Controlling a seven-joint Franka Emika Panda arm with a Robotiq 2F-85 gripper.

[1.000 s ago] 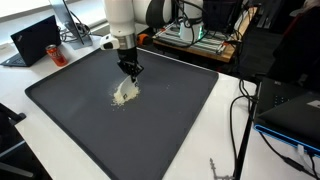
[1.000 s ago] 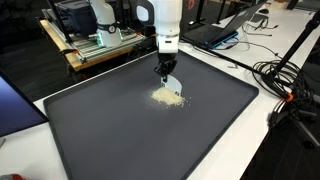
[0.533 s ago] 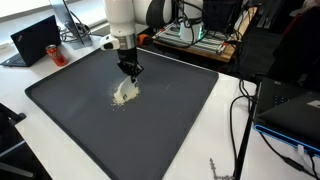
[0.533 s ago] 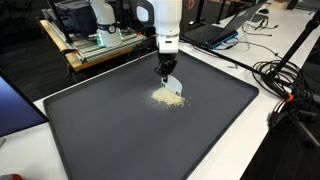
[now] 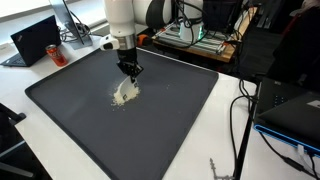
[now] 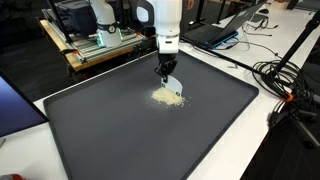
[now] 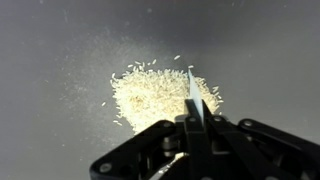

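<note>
A small pile of pale rice-like grains lies on a large dark mat, seen in both exterior views as a pile near the mat's middle. My gripper hangs straight down just over the pile's edge, shut on a thin white card held edge-on between the fingers. The card points down at the grains; whether its tip touches the mat I cannot tell. In an exterior view the gripper stands at the far side of the pile.
An open laptop and an orange-red can sit beyond the mat's corner. Black cables trail along the white table beside the mat. A wooden cart with electronics stands behind the arm.
</note>
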